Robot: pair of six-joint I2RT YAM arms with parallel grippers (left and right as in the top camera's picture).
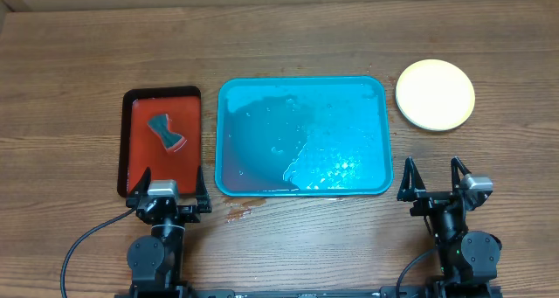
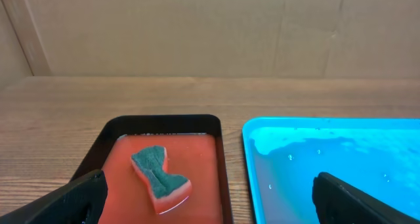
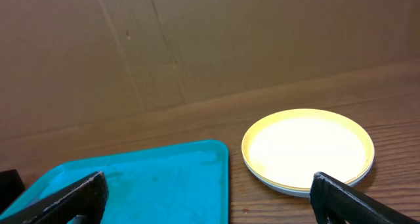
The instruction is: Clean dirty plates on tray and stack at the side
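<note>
The plates [image 1: 435, 94] lie stacked on the table at the far right, a pale yellow one on top; the stack also shows in the right wrist view [image 3: 307, 148], with a whitish rim under the top plate. The turquoise tray [image 1: 302, 184] sits mid-table, wet, with no plates in it; it also shows in the left wrist view [image 2: 252, 158] and the right wrist view [image 3: 197, 152]. My left gripper [image 1: 170, 186] is open and empty near the table's front edge, by the red-orange tray. My right gripper [image 1: 434, 177] is open and empty, near the front edge, in front of the stack.
A small red-orange tray with a black rim [image 1: 124, 149] lies left of the turquoise tray and holds a green-and-orange sponge [image 1: 165, 132], also seen in the left wrist view [image 2: 161, 177]. A cardboard wall stands behind the table.
</note>
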